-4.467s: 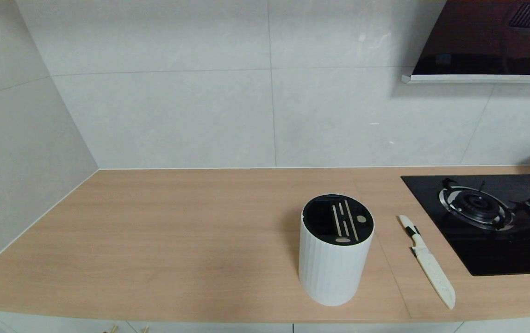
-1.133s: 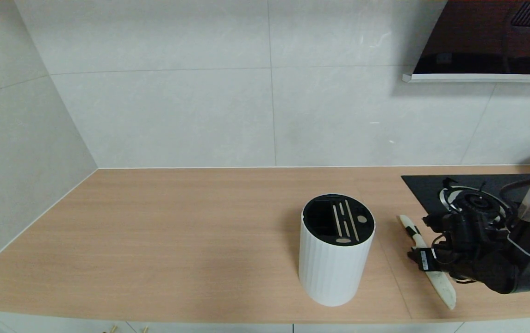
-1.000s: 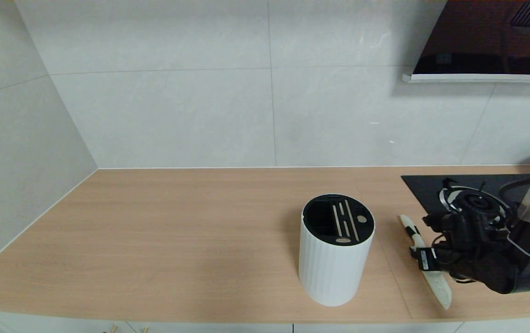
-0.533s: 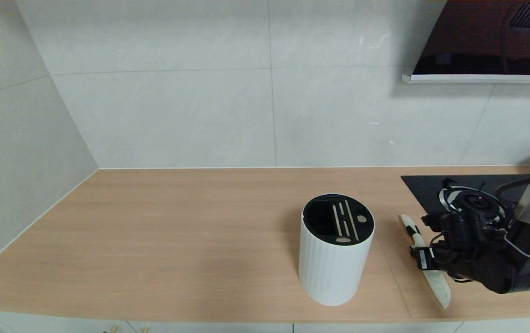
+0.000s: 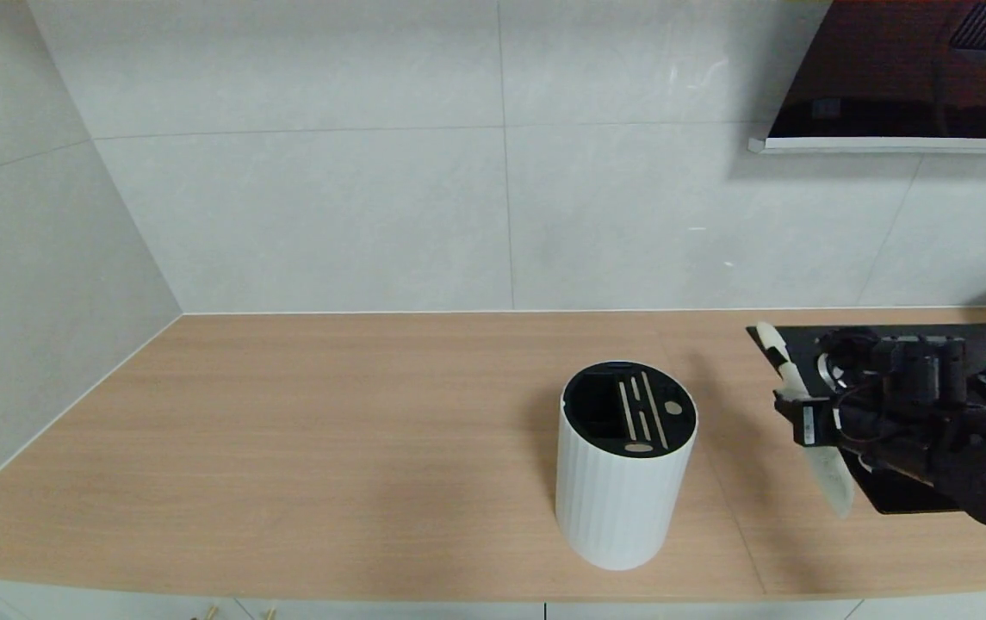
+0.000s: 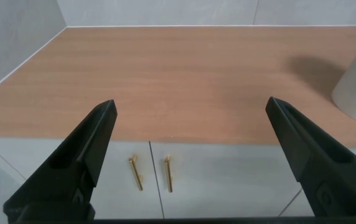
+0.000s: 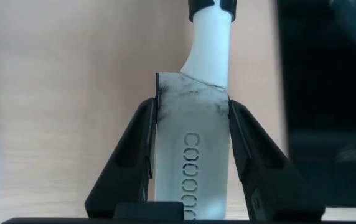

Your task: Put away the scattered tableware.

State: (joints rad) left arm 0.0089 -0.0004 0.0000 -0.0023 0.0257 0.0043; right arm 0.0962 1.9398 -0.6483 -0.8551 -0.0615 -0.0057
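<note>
Now the right gripper pinches the knife tight, with one finger on each narrow edge of the blade, just below the handle. I think it grabs there so the knife cannot slip or spin. The knife hangs in the air over the right end of the bench, by the front left corner of the stove. Its tip points down toward the front edge, probably so it can slide into a slot. The slots are in the black top of the white holder, which stands near the front edge, well apart from the knife.

The knife is creamy white with grey speckles. Its blade has a row of little ovals, and its handle has black bands.

The left gripper is spread wide and holds nothing. It waits at the front edge, out of the way.
</note>
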